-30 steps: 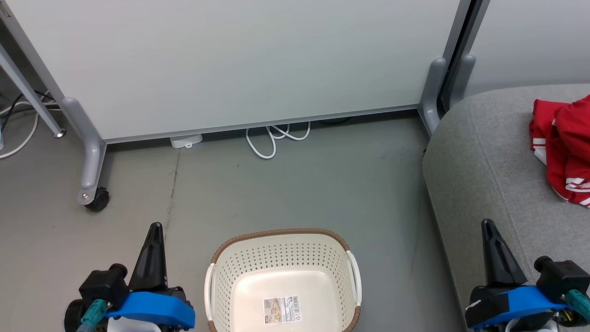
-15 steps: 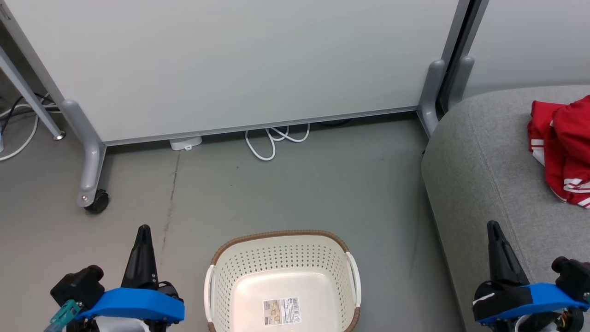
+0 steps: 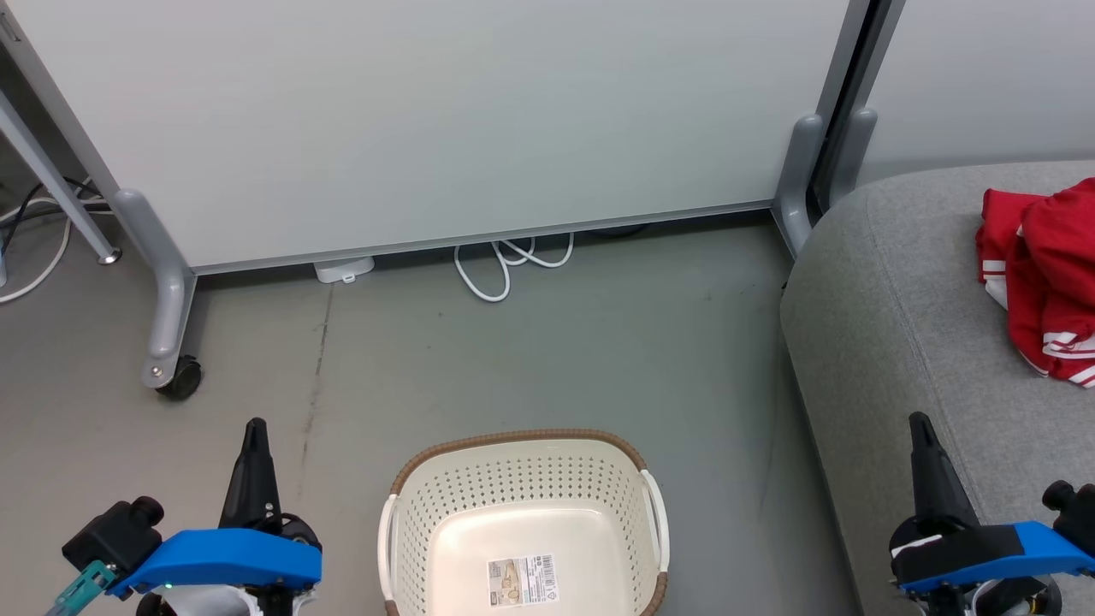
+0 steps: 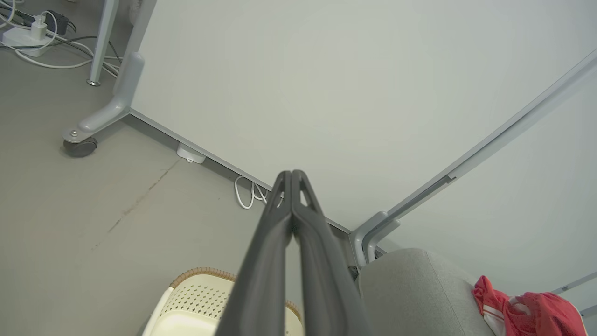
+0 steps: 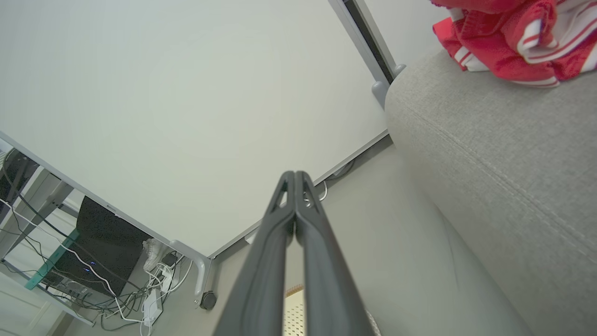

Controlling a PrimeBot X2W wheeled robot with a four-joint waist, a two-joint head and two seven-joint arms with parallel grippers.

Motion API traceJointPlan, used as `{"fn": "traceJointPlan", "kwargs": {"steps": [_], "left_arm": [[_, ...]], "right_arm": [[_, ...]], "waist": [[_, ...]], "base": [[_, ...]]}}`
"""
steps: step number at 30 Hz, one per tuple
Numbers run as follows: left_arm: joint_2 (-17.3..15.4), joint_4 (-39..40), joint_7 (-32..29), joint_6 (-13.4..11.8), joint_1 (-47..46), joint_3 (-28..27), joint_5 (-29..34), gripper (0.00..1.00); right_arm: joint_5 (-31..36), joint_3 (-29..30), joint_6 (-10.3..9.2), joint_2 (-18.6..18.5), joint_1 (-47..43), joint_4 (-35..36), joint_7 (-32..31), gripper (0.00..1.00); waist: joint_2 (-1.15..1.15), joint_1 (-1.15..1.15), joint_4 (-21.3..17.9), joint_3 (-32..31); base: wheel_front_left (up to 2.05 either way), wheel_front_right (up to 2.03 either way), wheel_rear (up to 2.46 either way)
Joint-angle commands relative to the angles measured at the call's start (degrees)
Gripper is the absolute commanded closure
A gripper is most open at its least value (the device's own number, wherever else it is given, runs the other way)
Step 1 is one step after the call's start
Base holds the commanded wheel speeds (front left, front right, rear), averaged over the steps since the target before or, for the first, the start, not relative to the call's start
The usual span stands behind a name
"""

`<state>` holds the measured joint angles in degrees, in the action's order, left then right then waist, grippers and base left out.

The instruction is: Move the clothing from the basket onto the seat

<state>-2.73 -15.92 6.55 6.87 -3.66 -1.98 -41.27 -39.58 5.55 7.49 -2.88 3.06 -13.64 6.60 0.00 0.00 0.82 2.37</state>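
Head: finds left gripper and right gripper drawn further outward than a second ago, basket bare of cloth, clothing heaped on seat, well apart from both; reads as task done. Left wrist: shows fingers pressed together on nothing. Right wrist: same clench, empty; clothing far ahead.

sticker: pale rectangular label lying flat on the inner floor of the basket, at the 6 o'clock side of that floor in the head view
barcode: black bars toward the sticker's 2 o'clock corner, with digits too small to read
printed picture: tan image on the sticker's 9 o'clock half, with fine print around it that stays a blur
brand or product name: cannot be made out
readable words or numbers: none can be read
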Motion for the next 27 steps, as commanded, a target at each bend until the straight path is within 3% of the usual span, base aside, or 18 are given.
{"fn": "traceJointPlan", "kwargs": {"steps": [1,27], "left_arm": [[-0.2,0.9,-0.5,0.3,-1.5,-0.5,-1.7,1.0],[-0.2,1.4,-5.2,0.5,-2.1,-2.1,-20.2,1.0]], "right_arm": [[-2.0,0.1,0.0,-0.1,1.5,0.7,-0.4,1.0],[-21.0,0.5,0.01,-0.1,2.3,0.3,-5.2,1.0]], "waist": [[0.0,0.0,0.0,0.0],[0.0,0.0,-0.2,-0.6]], "base": [[0.0,0.0,0.0],[0.0,0.0,0.0]]}}
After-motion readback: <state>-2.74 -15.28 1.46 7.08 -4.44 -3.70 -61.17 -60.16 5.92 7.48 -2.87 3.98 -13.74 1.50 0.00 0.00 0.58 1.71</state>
